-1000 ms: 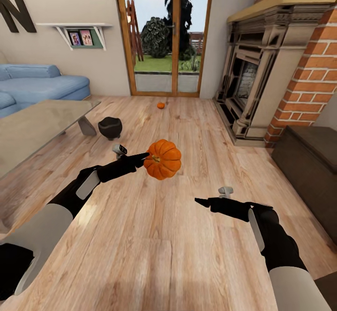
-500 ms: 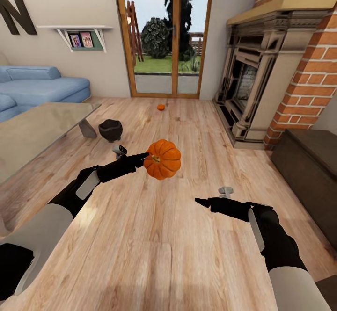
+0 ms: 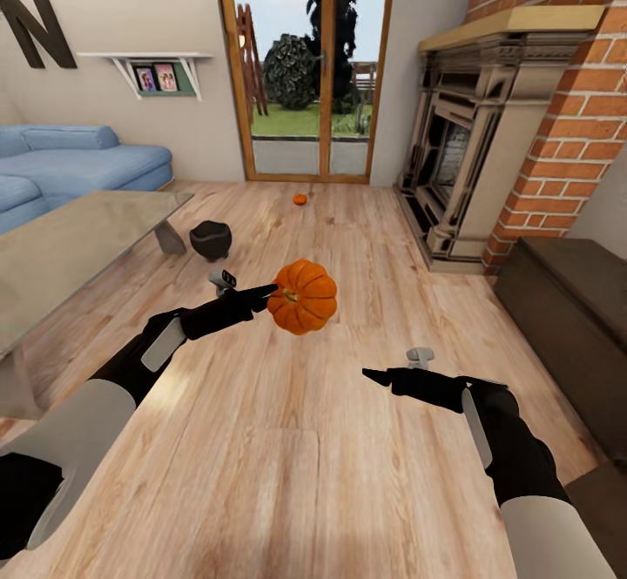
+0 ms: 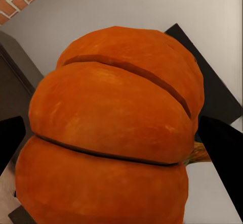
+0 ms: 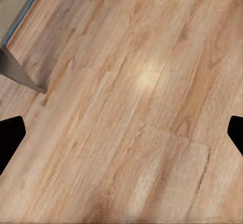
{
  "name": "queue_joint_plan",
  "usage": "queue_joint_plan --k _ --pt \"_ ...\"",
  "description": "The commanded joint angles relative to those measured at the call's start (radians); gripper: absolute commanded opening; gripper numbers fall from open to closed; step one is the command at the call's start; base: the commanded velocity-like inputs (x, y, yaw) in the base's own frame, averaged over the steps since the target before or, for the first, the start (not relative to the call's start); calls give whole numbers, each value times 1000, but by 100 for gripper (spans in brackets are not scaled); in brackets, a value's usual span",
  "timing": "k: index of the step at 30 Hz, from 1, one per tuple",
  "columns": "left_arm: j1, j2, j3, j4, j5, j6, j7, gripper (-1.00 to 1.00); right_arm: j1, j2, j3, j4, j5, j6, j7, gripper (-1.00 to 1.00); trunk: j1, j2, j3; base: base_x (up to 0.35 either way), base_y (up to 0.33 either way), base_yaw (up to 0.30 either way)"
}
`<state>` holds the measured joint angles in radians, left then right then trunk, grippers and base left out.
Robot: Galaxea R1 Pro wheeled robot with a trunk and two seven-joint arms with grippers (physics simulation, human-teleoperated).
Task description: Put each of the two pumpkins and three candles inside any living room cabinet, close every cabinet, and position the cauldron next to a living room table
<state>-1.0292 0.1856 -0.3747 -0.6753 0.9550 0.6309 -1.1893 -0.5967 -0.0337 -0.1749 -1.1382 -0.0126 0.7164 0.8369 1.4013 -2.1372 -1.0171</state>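
The left gripper [image 3: 272,290] is clenched on a round, bright-orange ribbed pumpkin [image 3: 302,296], holding it up in the air above the wooden plank floor [image 3: 287,448]. In the left wrist view the pumpkin [image 4: 114,133] sits between the two black fingers [image 4: 220,140], one on each side of its fat middle. It looks hard and smooth, so it will not squash, but its round sides could slip out if the squeeze is loose. The grooves between the ribs look like good places to press. It seems small and probably light. The right gripper [image 3: 370,376] holds nothing, and its fingers [image 5: 10,138] are spread wide over the floor. The long dark-brown wood cabinet [image 3: 566,318] stands off to the right by the red brick fireplace [image 3: 557,126], well apart from the pumpkin. A second small orange pumpkin [image 3: 300,198] lies far off near the glass door [image 3: 300,65], and the round black cauldron [image 3: 211,239] sits just beside the pale-grey low table [image 3: 70,248].
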Motion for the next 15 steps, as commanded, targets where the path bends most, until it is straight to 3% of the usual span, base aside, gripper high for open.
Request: queue_joint_plan --k 1,4,10,15 --pt "0 0 0 -1 1 0 0 -100 0 0 0 0 0 0 0 100 -4 7 3 -331 0 0" --pt "1 0 0 -1 1 -1 0 -100 0 0 0 0 0 0 0 100 -15 28 13 -199 0 0" --pt "1 0 0 -2 1 -2 0 -100 0 0 0 0 -1 0 -1 100 -38 70 31 -25 0 0" --pt "5 2 0 7 5 -11 -9 -100 0 0 0 0 -1 0 1 100 -38 70 31 0 0 0"
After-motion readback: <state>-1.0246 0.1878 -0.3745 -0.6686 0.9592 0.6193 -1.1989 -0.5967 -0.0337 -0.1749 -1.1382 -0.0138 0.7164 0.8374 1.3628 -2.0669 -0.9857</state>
